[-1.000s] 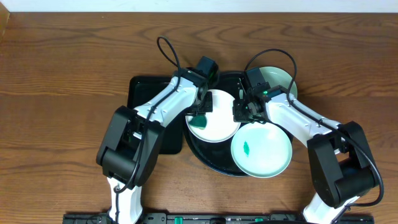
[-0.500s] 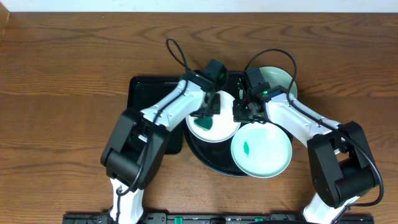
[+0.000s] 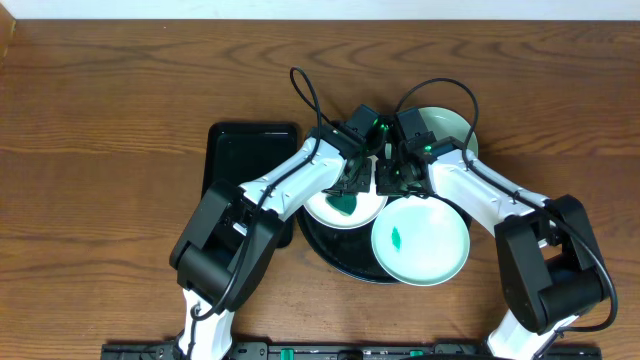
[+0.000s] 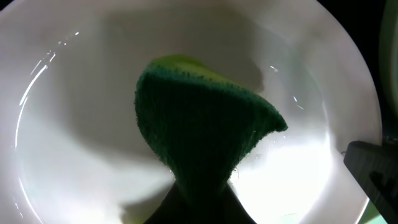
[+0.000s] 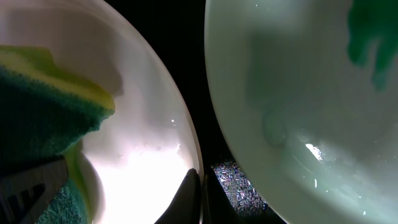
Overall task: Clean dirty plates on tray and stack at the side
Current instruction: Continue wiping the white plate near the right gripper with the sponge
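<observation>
nearest you, the near mint plate (image 3: 425, 250) lies on the round black tray (image 3: 330, 255), with a green smear (image 3: 397, 238) on its left half. just beyond it and to the left, the white plate (image 3: 322, 210) sits on the same tray; in the right wrist view you see a dark gap between the two rims. the left gripper (image 3: 350, 185) is clenched on a green sponge (image 3: 345, 203), which rests folded on the middle of the white plate. the right gripper (image 3: 393, 182) is clenched, its tips at the white plate's right rim; you cannot tell whether the rim is caught between them. farther off, the far mint plate (image 3: 452, 130) lies at the tray's far right edge. a rectangular black tray (image 3: 245, 160) lies to the left on the bench (image 3: 100, 150).
</observation>
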